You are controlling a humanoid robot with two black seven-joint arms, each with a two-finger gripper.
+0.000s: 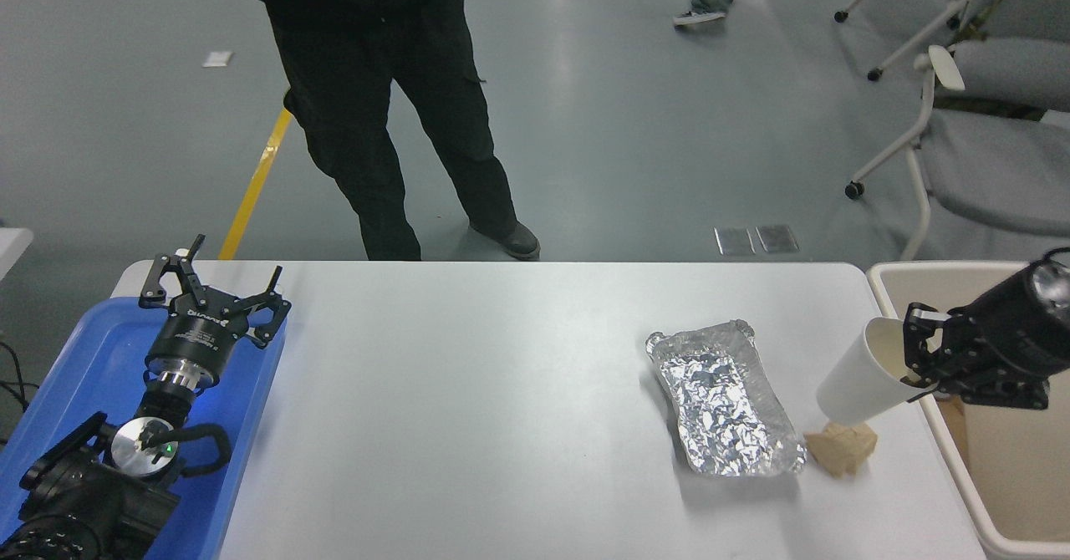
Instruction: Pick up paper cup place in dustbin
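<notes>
1. Right gripper [918, 365] pinches the rim of the paper cup [861, 380], one finger inside its mouth, holding it tilted and clear of the table [468, 393].
2. Dustbin [953, 280] lies just behind and beside the gripper.
3. Brown paper wad [841, 448] and foil tray [723, 397] sit below and left of it.
4. Left gripper [213, 288] rests spread over the blue tray [75, 376].
</notes>
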